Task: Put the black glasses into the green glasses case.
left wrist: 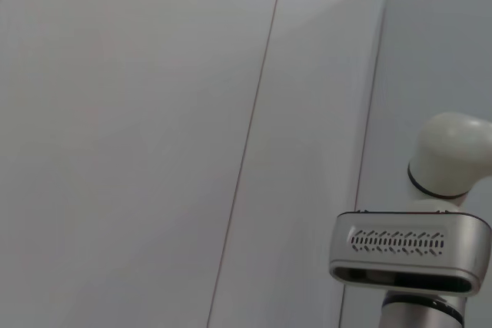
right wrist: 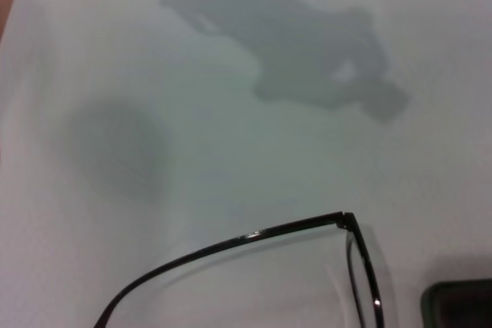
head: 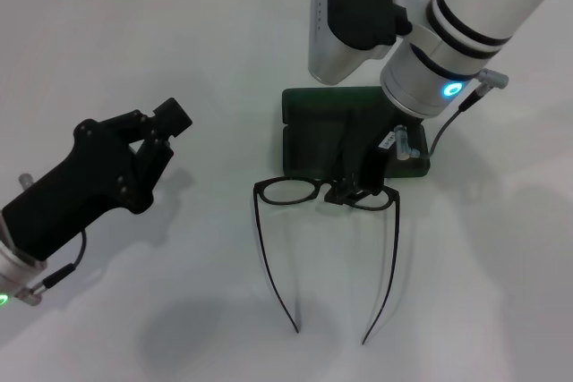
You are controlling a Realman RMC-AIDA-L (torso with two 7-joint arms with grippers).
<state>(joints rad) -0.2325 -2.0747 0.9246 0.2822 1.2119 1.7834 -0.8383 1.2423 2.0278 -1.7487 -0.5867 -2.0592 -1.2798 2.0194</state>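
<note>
Just before the green glasses case [head: 345,131], the right gripper [head: 356,190] is closing on the black glasses [head: 324,192] at the bridge. Left gripper [head: 161,136] hovers apart, fingers closed.

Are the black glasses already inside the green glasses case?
No, the black glasses lie on the white table in front of the green glasses case, temple arms unfolded toward the robot.

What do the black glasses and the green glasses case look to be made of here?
The black glasses: thin frame with a slight gloss, clear lenses; probably plastic or thin metal, which one is unclear. The green glasses case: dark green and matte, holding its rounded shape, so likely a hard shell with a leatherette-like covering.
</note>
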